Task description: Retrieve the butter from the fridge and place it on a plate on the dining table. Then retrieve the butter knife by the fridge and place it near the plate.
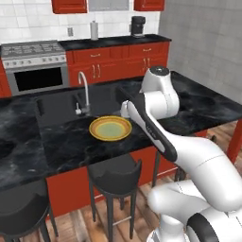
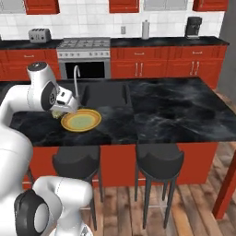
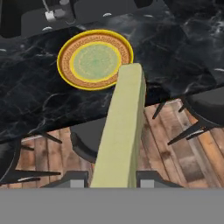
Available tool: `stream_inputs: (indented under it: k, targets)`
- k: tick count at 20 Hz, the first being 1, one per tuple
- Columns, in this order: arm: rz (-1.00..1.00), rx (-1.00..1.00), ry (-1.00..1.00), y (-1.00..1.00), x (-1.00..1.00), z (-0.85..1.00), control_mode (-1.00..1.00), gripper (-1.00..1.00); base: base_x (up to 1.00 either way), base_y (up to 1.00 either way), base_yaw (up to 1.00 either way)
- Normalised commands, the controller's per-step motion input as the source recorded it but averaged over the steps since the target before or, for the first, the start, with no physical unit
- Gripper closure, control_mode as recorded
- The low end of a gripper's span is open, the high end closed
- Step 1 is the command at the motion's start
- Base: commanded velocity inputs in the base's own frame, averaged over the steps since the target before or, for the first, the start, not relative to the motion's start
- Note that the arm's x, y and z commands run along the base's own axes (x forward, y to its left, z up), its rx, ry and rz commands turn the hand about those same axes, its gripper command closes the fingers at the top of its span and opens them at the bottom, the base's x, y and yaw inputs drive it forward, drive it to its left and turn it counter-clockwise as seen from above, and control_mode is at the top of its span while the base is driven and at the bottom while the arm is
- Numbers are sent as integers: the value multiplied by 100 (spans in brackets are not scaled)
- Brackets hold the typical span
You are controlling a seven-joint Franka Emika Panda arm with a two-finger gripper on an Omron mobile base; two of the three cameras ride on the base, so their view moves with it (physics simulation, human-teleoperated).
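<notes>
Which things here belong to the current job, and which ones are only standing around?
Belonging to the job:
- the butter, held between the jaws of the gripper
- the plate, empty
- the dining table, which carries the plate

Only standing around:
- the tap by the sink
- the stools in front of the table
- the stove
- the toaster
</notes>
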Motion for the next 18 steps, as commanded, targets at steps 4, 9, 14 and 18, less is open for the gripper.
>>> stream_inputs:
  k: [4, 9, 14, 18]
  targets:
    - [0, 0, 0, 0, 0, 0, 100, 100, 46, -1, 25]
    - [0, 0, 0, 0, 0, 0, 100, 100, 53, -5, 13]
    - [0, 0, 0, 0, 0, 0, 100, 100, 41, -4, 13]
    - [0, 0, 0, 0, 0, 0, 100, 100, 7, -14, 15]
